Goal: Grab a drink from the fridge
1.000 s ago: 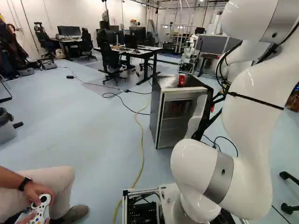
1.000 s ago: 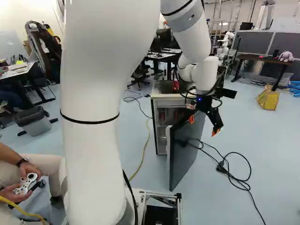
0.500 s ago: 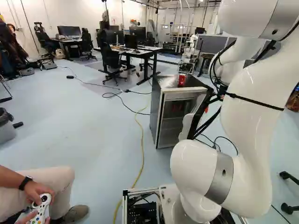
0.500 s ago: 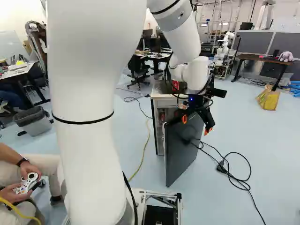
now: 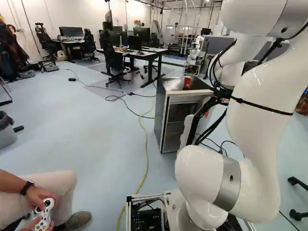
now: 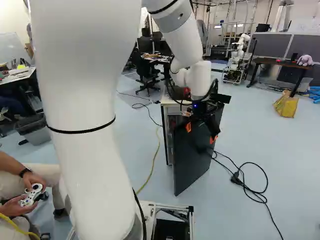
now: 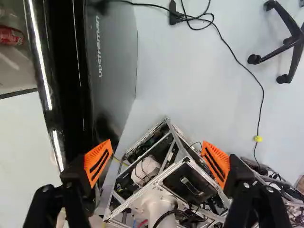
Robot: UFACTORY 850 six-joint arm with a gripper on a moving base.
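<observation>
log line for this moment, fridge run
black two-fingered tool: open, beside door | dark flat door: open | red cylindrical can: atop boxy black fridge | no drink gripped

The wrist view crops a drink (image 7: 10, 36) (red).

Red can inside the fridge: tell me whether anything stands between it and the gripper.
Yes, the fridge door. It stands open, and in the wrist view it lies between the gripper and the red can. The gripper would probably have to go around or over it.
</observation>
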